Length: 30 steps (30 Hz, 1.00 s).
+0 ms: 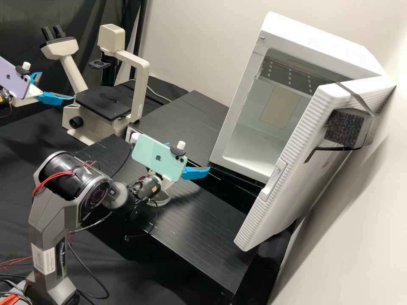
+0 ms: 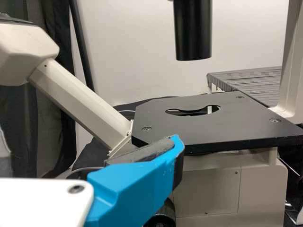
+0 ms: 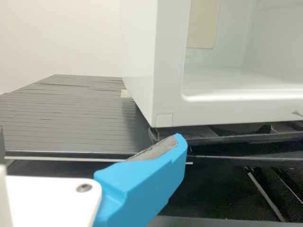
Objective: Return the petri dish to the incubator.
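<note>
1 black, slatted bench (image 1: 199,220) carries the big white incubator (image 1: 356,55) with its ribbed door (image 1: 296,140) standing open. Inside, a grey panel with rows of pale dots (image 1: 288,76) sits high above the smooth white floor (image 1: 250,148). Nearer of the 2 arms to that opening is the dark grey, jointed right arm (image 1: 46,220); its 2 bright blue right fingers (image 1: 196,173) are spread apart with nothing between them, aimed toward the incubator just outside its lower front corner. Well apart from it, beside the cream metal microscope (image 1: 141,93), are the 2 bright blue left fingers (image 1: 55,99), also parted and holding nothing, close to the flat black stage (image 2: 227,127) with its rounded cut-out (image 2: 189,111). Where the clear, round petri dish lies I cannot tell; a pale, curved form (image 1: 163,198) low beneath the right wrist might be it or a coil of cable. If it is, the right arm seems better placed, but its fingers would have to turn back and down first; if the dish is on the stage, the left is nearer and the incubator far off. My judgement is that delivery calls for clearing the incubator's front lip and the door.
</note>
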Motion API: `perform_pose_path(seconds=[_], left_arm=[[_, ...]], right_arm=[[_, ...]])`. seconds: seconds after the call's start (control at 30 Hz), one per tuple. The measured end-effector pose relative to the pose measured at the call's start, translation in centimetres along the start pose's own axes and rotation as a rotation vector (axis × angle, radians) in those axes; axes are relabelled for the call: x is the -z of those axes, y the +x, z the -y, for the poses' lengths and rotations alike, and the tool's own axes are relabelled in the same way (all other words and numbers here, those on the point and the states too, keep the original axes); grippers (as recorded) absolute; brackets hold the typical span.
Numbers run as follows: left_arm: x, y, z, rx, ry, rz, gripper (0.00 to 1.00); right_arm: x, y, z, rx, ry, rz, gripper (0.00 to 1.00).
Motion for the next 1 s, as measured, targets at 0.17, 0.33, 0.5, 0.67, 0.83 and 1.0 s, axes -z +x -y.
perform_pose_path(seconds=[0.17,0.33,0.5,0.67,0.83,1.0], left_arm=[[0.0,0.0,0.0,0.000,0.000,0.000,1.00],[0.0,0.0,0.0,0.000,0.000,0.000,1.00],[0.0,0.0,0.0,0.000,0.000,0.000,1.00],[0.0,0.0,0.0,0.000,0.000,0.000,1.00],[0.0,0.0,0.0,0.000,0.000,0.000,1.00],[0.0,0.0,0.0,0.000,0.000,0.000,1.00]], right_arm=[[0.0,0.0,0.0,-0.003,0.000,-0.002,1.00],[0.0,-0.1,0.0,-0.004,0.000,-0.004,1.00],[-0.6,-2.1,-0.4,-0.027,-0.002,-0.001,1.00],[-1.3,-6.1,-1.2,-0.097,0.042,-0.031,1.00],[-1.5,-10.2,-1.5,-0.139,0.086,-0.090,1.00],[-1.7,-13.5,-1.0,-0.117,0.107,-0.121,1.00]])
